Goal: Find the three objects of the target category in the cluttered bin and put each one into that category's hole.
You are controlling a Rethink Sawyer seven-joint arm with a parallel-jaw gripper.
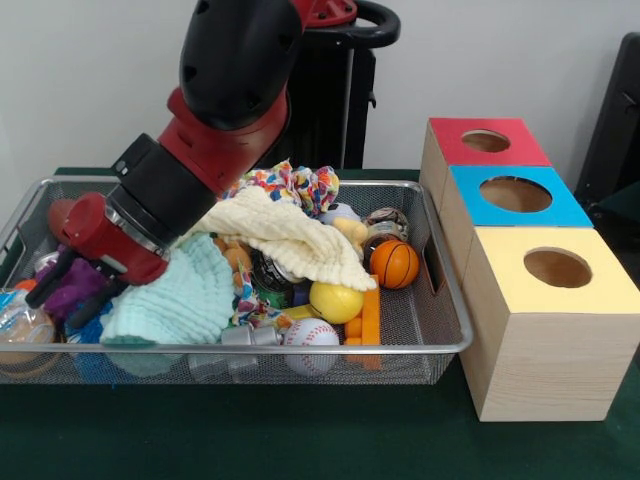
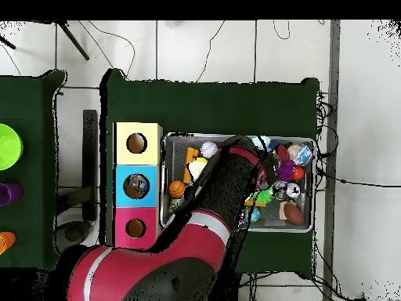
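Gripper (image 1: 75, 290), fingers apparently spread and empty, low in cluttered bin (image 1: 300, 350); may snag mint cloth (image 1: 170, 300) instead of bottle (image 1: 22, 325).

Wall (image 1: 80, 80): plain, pale, behind the table in the front view. Table covering (image 1: 300, 440): dark green cloth. Dark chair-like shape (image 1: 618, 120): at the far right edge of the front view. Floor (image 2: 196, 51): pale tiles with dark joints, seen from overhead; thin dark cables (image 2: 345, 182) trail across it. Second green-covered table (image 2: 31, 110): left edge of the overhead view, holding a green bowl (image 2: 8, 146).
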